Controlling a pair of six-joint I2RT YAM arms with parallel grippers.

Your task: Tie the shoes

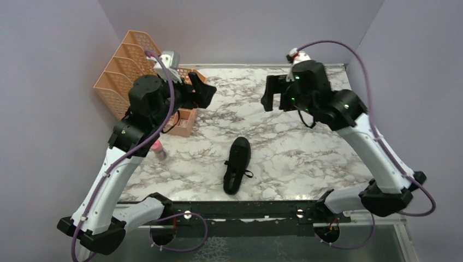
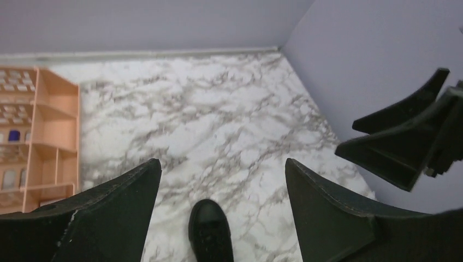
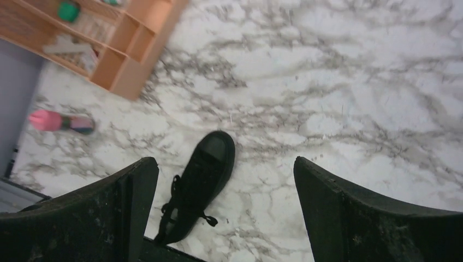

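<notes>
1. At the far-left corner of the marble table point(image 1: 306, 147) we see an orange organiser point(image 1: 117, 76) with lattice dividers and small compartments. The items inside are too blurred for us to name.
2. A small pink object point(image 1: 158, 148) lies on the marble by the left edge, on the near side of the organiser and well apart from the shoe.
3. The left gripper point(image 2: 223, 164) hangs above the far-left part of the table, just beside the organiser. Its fingers point(image 2: 117, 199) are spread wide with nothing between them.
4. The shoe point(image 1: 238, 164) lies alone on the table, close to the near edge and about midway between the left and right edges. Its toe points toward the far edge and its heel toward the near edge, with a slight tilt. We see the thin black laces point(image 3: 207, 220) sticking out loosely on both sides of it. Neither gripper touches it.
5. The right gripper point(image 3: 224, 161) hangs above the far-right part of the table, facing the left one across a gap. It too is spread wide and holds nothing. From its wrist camera we see the shoe on the marble below, between its two fingers point(image 3: 349, 213).
</notes>
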